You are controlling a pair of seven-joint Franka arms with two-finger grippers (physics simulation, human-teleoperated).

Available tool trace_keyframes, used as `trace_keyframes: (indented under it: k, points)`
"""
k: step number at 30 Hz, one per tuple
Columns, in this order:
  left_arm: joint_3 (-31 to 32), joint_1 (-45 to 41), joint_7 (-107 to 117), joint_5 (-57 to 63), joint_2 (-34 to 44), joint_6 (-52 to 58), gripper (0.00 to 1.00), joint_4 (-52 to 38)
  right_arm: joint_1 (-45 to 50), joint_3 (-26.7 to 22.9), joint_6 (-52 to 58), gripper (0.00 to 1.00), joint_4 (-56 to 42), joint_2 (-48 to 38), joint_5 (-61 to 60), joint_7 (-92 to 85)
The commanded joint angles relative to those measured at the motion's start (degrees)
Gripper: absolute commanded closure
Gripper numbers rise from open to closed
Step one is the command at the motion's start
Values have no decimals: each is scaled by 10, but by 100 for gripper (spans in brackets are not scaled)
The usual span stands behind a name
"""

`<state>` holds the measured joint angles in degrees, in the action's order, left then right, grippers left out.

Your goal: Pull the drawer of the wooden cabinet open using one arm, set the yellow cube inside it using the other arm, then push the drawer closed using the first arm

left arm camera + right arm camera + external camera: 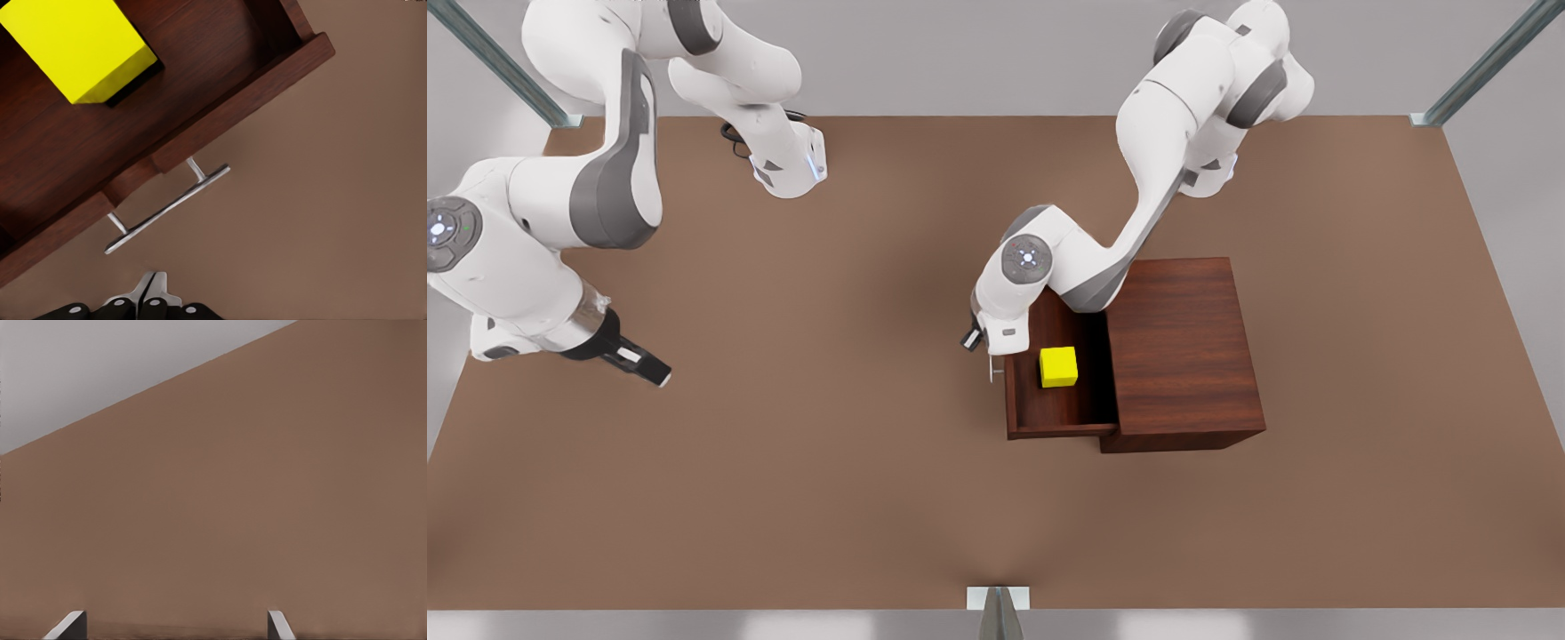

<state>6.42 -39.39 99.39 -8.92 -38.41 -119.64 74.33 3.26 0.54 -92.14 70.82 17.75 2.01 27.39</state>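
Drawer (1060, 404): standing pulled out of the cabinet (1183, 351) toward 9 o'clock in the front view. Cube (1058, 366): sitting on the drawer floor. Left gripper (989, 356): hovering just off the handle (167, 210), fingers (152, 288) clenched together, grasping nothing. Right gripper (660, 373): waiting at the desk's (827, 462) 9 o'clock side, fingers (70, 625) spread, released.

Two white robot arms stand on one brown table (800, 498). The left gripper (151, 293) has its two fingers pressed together; the right gripper (177, 625) shows two fingertips set wide apart. There is one wooden cabinet (1183, 347), at centre right of the front view, with one drawer (1049, 404). The drawer carries one silver bar handle (167, 210) and holds one yellow cube (1058, 366).
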Motion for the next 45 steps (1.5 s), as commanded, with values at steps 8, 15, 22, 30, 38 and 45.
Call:
trace_keyframes:
  k: [8, 15, 22, 30, 38, 45]
  points:
    - [-1, -9, 586, 19, -44, -68, 79, 6, 65, -1, 48, 0, -57, 44, 0, -265]
    - [-2, -7, 463, 28, -43, 38, 79, 5, 75, 2, 50, 0, -58, 43, 4, -256]
    - [-11, 8, 392, 40, -37, 111, 79, 0, 84, 0, 49, 0, -58, 43, 18, -231]
    - [-33, 27, 310, 51, -36, 187, 79, 0, 83, 0, 49, 0, -57, 44, 17, -233]
    - [-33, 49, 249, 51, -20, 246, 79, 0, 83, 0, 49, 0, -57, 44, 17, -232]
    - [-40, 70, 197, 59, -12, 272, 79, 0, 84, 0, 49, 0, -57, 44, 16, -232]
